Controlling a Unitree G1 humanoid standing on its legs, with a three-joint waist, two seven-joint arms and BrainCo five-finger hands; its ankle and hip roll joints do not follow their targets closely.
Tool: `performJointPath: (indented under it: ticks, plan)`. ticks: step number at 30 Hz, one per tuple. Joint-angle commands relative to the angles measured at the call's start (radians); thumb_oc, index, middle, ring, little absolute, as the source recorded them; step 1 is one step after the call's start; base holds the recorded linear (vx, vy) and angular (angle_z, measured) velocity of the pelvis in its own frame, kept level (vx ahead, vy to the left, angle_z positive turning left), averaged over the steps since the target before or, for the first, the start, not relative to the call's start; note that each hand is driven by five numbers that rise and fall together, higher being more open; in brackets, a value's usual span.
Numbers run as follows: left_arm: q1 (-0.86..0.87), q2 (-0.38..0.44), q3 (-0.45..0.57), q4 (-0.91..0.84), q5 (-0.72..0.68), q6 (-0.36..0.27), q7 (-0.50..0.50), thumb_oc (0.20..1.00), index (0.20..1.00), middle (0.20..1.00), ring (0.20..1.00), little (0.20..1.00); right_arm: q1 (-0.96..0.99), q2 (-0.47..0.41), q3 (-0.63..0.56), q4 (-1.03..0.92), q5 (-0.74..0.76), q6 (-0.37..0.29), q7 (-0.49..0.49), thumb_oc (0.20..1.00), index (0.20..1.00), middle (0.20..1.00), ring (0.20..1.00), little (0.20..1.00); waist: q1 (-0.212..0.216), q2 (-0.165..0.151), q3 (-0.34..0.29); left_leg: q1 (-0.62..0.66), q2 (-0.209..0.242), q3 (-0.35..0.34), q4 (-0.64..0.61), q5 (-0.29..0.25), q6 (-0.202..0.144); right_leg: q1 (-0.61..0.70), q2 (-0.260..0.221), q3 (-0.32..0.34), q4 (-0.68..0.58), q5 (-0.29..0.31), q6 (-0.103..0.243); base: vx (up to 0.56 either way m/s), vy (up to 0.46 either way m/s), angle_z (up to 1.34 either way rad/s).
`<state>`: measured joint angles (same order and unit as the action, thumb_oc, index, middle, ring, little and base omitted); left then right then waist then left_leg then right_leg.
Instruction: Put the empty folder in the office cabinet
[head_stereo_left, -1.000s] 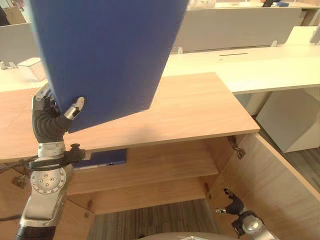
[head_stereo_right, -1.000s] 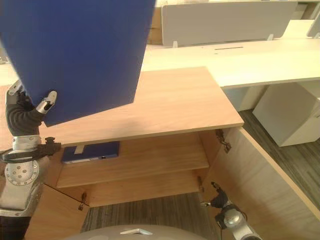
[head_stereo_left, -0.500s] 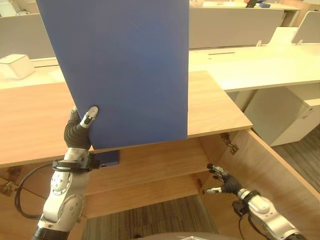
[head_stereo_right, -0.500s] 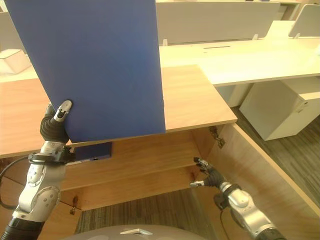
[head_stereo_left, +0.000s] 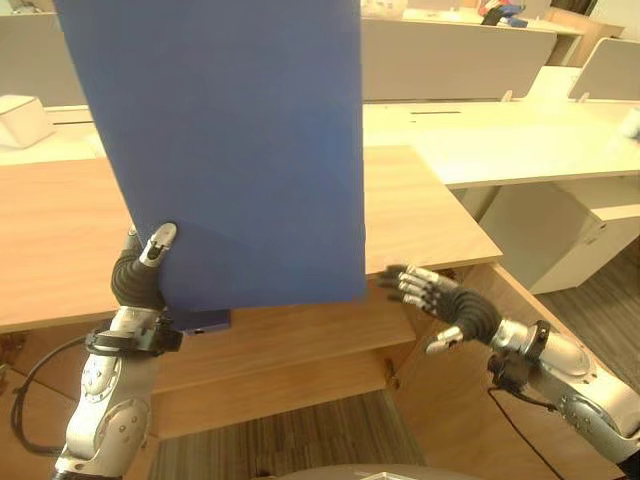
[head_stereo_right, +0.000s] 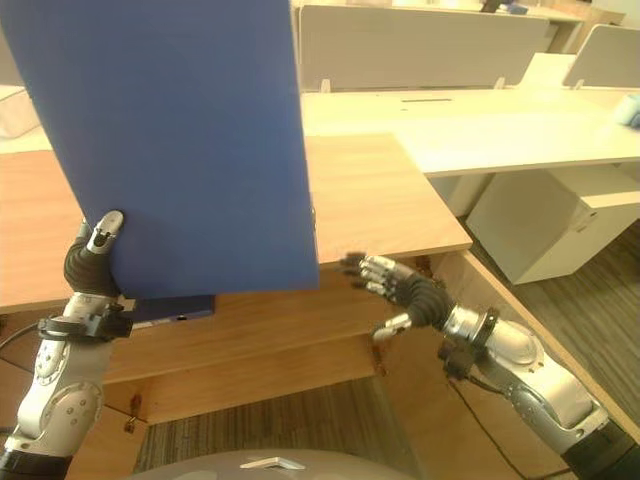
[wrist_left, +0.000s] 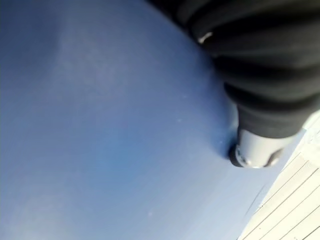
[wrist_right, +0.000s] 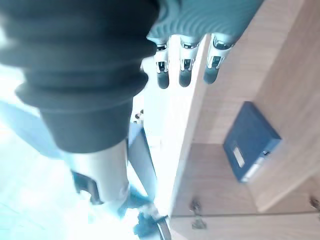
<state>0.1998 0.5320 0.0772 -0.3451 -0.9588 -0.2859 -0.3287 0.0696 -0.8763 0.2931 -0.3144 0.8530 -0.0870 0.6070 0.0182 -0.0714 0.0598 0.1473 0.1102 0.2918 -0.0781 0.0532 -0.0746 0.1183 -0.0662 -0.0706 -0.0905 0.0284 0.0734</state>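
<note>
A large blue folder (head_stereo_left: 230, 150) stands upright in the air before the wooden cabinet (head_stereo_left: 425, 210). My left hand (head_stereo_left: 138, 275) is shut on its lower left corner, the thumb (wrist_left: 255, 150) pressed on the blue face (wrist_left: 100, 125). My right hand (head_stereo_left: 450, 305) hovers open with fingers (wrist_right: 182, 70) spread, just right of the folder's lower right corner and apart from it, in front of the cabinet's opening. The folder hides much of the cabinet top.
Another blue folder (head_stereo_right: 175, 308) lies flat at the left of the upper shelf. The cabinet's right door (head_stereo_left: 440, 400) hangs open under my right arm. White desks with grey dividers (head_stereo_left: 450, 60) stand behind, and a white pedestal (head_stereo_left: 540, 225) at the right.
My right hand has risen from low by the open door to beside the folder's lower right corner, fingers spread. The folder stays upright in my left hand.
</note>
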Motion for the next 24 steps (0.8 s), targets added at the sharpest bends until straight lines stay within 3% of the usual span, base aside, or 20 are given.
performJointPath:
  ticks: [1,8,14,17,24]
  plan:
    - [-0.040,0.055,0.030,-0.018,-0.037,-0.070,-0.022,0.200,0.200,0.200,0.200,0.200,-0.032,0.033,-0.040,0.016,0.105,-0.059,-0.015,1.000,1.000,1.000,1.000,1.000,0.018,-0.039,-0.052,-0.004,0.040,-0.052,-0.009,-0.050,-0.035,-0.030,-0.162,-0.025,0.014,0.058,0.137,0.00,0.000,0.00]
    - [-0.042,0.028,0.034,-0.021,-0.039,-0.055,-0.012,0.200,0.200,0.200,0.200,0.200,-0.084,0.133,-0.165,-0.030,0.172,-0.121,-0.091,1.000,1.000,1.000,1.000,1.000,0.015,-0.037,-0.066,-0.005,0.047,-0.055,-0.009,-0.052,-0.033,-0.027,-0.156,-0.025,0.014,0.054,0.130,0.00,0.000,0.00]
    - [-0.081,0.032,0.004,-0.033,-0.015,-0.045,0.017,0.200,0.200,0.200,0.200,0.200,-0.219,0.194,-0.257,0.006,0.115,-0.222,-0.247,1.000,1.000,1.000,1.000,1.000,0.015,-0.036,-0.074,-0.003,0.050,-0.058,-0.009,-0.057,-0.030,-0.025,-0.147,-0.025,0.013,0.051,0.123,0.00,0.000,0.00]
    - [-0.095,0.039,-0.003,-0.040,-0.003,-0.039,0.028,0.200,0.200,0.200,0.200,0.200,-0.263,0.181,-0.266,0.028,0.069,-0.225,-0.301,1.000,1.000,1.000,1.000,1.000,0.015,-0.036,-0.073,-0.003,0.051,-0.058,-0.009,-0.058,-0.030,-0.025,-0.146,-0.023,0.012,0.051,0.121,0.00,0.000,0.00]
    - [-0.115,0.108,-0.033,-0.032,0.039,-0.020,0.043,0.200,0.200,0.200,0.200,0.200,-0.435,0.099,-0.108,0.106,0.025,-0.159,-0.338,1.000,1.000,1.000,1.000,1.000,0.024,-0.038,-0.066,-0.003,0.056,-0.057,-0.009,-0.055,-0.035,-0.027,-0.139,-0.017,0.011,0.053,0.115,0.00,0.000,0.00]
